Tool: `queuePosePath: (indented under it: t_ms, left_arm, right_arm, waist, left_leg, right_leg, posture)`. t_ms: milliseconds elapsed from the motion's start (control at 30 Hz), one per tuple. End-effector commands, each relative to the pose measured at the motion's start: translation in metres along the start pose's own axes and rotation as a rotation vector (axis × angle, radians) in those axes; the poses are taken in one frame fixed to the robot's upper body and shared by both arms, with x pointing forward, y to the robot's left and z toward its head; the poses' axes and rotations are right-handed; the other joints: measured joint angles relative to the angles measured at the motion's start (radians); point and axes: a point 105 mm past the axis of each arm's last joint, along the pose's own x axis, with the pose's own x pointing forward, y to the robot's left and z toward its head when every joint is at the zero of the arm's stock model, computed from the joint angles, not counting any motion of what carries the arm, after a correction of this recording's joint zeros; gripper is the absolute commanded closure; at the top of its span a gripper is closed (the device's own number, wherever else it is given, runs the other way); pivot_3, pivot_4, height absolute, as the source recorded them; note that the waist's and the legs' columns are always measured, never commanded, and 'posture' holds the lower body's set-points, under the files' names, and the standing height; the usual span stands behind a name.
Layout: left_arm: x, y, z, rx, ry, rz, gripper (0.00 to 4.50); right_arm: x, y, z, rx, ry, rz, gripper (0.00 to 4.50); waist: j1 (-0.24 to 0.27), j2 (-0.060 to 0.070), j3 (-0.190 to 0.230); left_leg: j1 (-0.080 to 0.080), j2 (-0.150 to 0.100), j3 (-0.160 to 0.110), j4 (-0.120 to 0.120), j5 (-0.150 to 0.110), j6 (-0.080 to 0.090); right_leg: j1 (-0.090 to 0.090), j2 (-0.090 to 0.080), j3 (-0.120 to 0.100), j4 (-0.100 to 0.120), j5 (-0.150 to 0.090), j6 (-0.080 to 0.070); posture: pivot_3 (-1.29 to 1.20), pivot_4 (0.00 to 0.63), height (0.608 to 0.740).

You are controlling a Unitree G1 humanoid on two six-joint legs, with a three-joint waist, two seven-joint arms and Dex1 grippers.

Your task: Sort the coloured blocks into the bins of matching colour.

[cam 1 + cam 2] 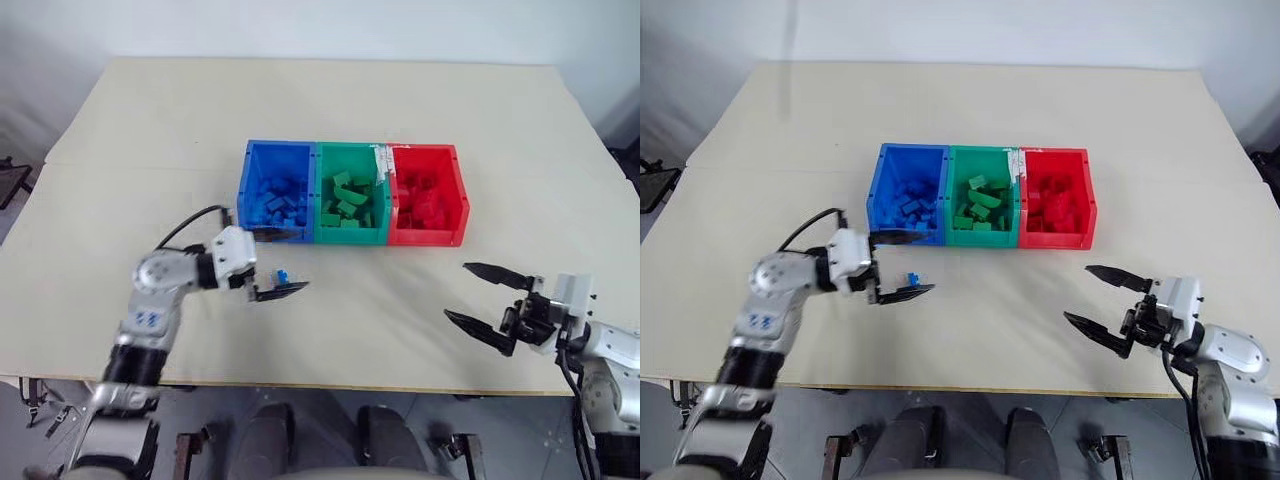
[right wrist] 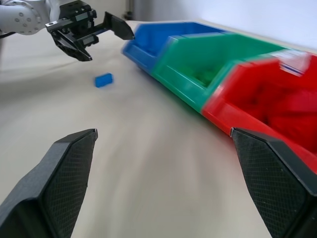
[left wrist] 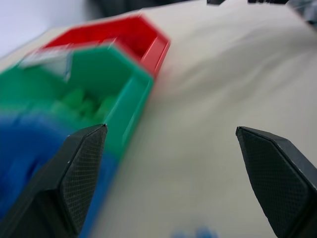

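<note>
Three joined bins stand in a row mid-table: the blue bin (image 1: 246,180), the green bin (image 1: 350,236) with a white label, and the red bin (image 1: 428,237). Each holds several coloured blocks of its own colour: blue (image 1: 278,198), green (image 1: 348,198), red (image 1: 425,200). One small blue block (image 1: 283,274) lies loose on the table just in front of the blue bin. My left gripper (image 1: 300,260) hovers open right by it, its fingers higher than the block, without gripping it. My right gripper (image 1: 456,290) is open and empty, in front of the red bin.
The beige table (image 1: 150,120) stretches wide behind and beside the bins. Its front edge (image 1: 350,385) runs close below both grippers. A black cable (image 1: 185,225) loops over my left forearm.
</note>
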Motion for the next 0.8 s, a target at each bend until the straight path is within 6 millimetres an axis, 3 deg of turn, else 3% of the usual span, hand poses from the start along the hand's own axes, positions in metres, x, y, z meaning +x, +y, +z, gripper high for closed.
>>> queuePosePath:
  t_ms: [33, 233, 367, 467, 633, 800]
  left_arm:
    - [-0.030, -0.009, 0.007, 0.035, 0.023, 0.087, 0.11]
    - [-0.090, -0.014, -0.008, -0.025, 0.131, 0.322, 0.11]
    - [-0.099, -0.018, -0.009, -0.044, 0.154, 0.361, 0.11]
    - [-0.088, -0.017, -0.007, -0.053, 0.138, 0.340, 0.11]
    - [-0.052, -0.024, -0.001, -0.109, 0.088, 0.254, 0.11]
    - [-0.009, -0.011, -0.010, -0.166, 0.100, 0.294, 0.11]
  right_arm:
    - [-0.001, -0.006, 0.004, -0.038, -0.005, 0.026, 0.00]
    - [-0.001, -0.012, 0.007, -0.052, -0.013, 0.060, 0.00]
    - [-0.003, -0.013, 0.009, -0.050, -0.015, 0.073, 0.00]
    - [-0.004, -0.009, 0.009, -0.052, -0.005, 0.117, 0.00]
    - [-0.001, 0.003, 0.017, -0.102, -0.031, 0.198, 0.00]
    - [0.003, 0.013, 0.019, -0.107, -0.038, 0.197, 0.00]
  waist:
    - [-0.004, 0.000, 0.000]
    - [-0.006, 0.000, 0.000]
    - [-0.005, 0.000, 0.000]
    - [-0.004, 0.000, 0.000]
    - [-0.007, 0.000, 0.000]
    - [-0.003, 0.000, 0.000]
  left_leg:
    - [0.000, 0.000, -0.001, 0.000, 0.000, 0.000]
    - [0.001, 0.000, -0.001, 0.000, 0.000, 0.000]
    - [0.001, 0.001, -0.001, -0.001, -0.001, 0.000]
    - [0.001, 0.000, 0.000, -0.001, -0.001, 0.000]
    - [0.001, 0.000, 0.000, -0.001, -0.001, 0.000]
    - [0.001, -0.001, 0.000, -0.001, -0.001, 0.000]
  right_leg:
    - [0.000, -0.001, 0.001, 0.000, 0.000, 0.000]
    - [0.001, 0.000, 0.000, 0.000, 0.000, 0.000]
    - [0.001, -0.001, 0.000, 0.000, 0.000, 0.000]
    - [0.001, -0.001, 0.000, 0.000, 0.000, 0.000]
    - [0.001, 0.000, 0.000, 0.000, 0.000, 0.000]
    - [0.000, 0.000, 0.000, 0.000, 0.000, 0.000]
  posture:
    - [0.00, 0.150, 0.740]
    - [0.00, 0.150, 0.740]
    - [0.00, 0.150, 0.740]
    - [0.00, 0.150, 0.740]
    - [0.00, 0.150, 0.740]
    - [0.00, 0.150, 0.740]
